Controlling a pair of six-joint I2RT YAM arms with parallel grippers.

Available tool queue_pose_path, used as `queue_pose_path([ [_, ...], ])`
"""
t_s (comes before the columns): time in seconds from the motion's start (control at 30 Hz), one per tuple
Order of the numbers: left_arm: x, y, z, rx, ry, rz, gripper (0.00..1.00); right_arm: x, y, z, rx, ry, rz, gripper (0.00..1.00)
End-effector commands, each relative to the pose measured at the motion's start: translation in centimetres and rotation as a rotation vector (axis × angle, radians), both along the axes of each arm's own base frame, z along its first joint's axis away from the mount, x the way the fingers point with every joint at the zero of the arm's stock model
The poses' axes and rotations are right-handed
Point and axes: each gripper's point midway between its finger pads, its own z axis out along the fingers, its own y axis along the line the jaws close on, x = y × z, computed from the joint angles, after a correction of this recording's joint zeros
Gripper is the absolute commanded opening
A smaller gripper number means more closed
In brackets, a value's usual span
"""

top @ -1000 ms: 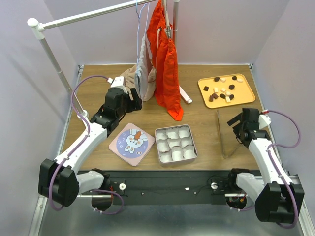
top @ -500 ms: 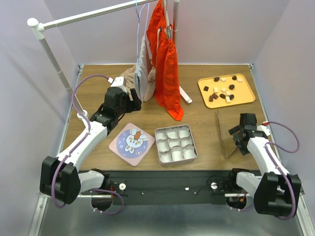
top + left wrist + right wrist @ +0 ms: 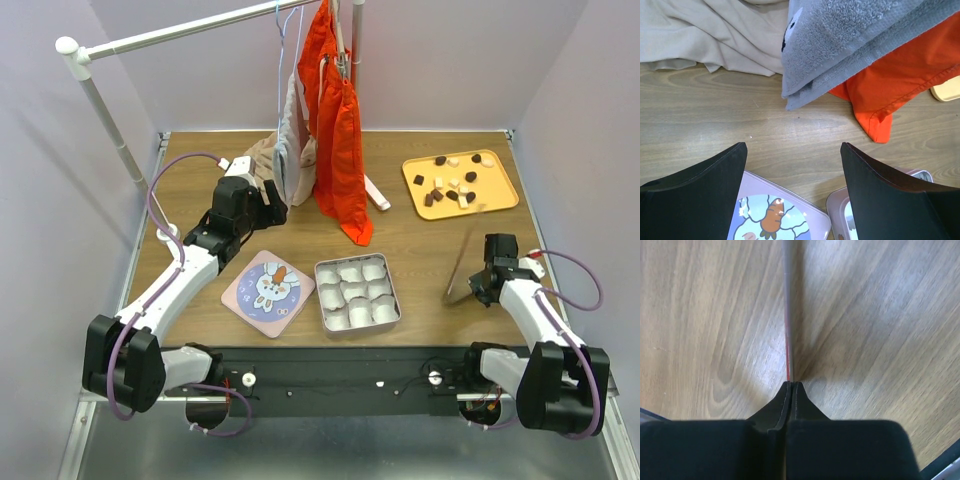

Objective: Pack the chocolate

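Note:
The chocolate [image 3: 455,184], dark and cream-white bits, lies scattered on a yellow tray [image 3: 503,193] at the back right. A metal tin [image 3: 357,293] lined with white paper cups sits front centre, with its rabbit-picture lid [image 3: 269,286] [image 3: 771,220] flat to the left of it. My right gripper [image 3: 478,285] [image 3: 791,384] is shut on the near edge of a thin clear sheet [image 3: 462,262] [image 3: 787,315], which stands tilted up off the table. My left gripper [image 3: 266,209] [image 3: 794,150] hangs open over bare wood behind the lid, holding nothing.
Orange garment [image 3: 338,130], grey towel [image 3: 292,150] [image 3: 850,40] and beige cloth [image 3: 260,152] [image 3: 715,35] hang or lie at the back centre under a white rack [image 3: 110,125]. A white rack foot [image 3: 378,195] lies beside the orange hem. Purple walls close three sides.
My right gripper moved toward the near edge of the table and closed on the clear sheet's edge. The sheet now stands at a different tilt. The left arm has not moved.

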Motion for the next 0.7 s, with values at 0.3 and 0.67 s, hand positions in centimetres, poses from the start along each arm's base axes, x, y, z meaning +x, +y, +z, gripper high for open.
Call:
queue_pose_path([
  [0.3,-0.3,1.1,-0.1,0.03,0.011,0.038,0.86,2.4,-0.1,4.2,-0.04,-0.165,0.081,0.01],
  [0.67,-0.2,1.4,0.1,0.033,0.009,0.056,0.86,7.6,1.3,3.3,-0.147,0.03,0.421,0.01],
])
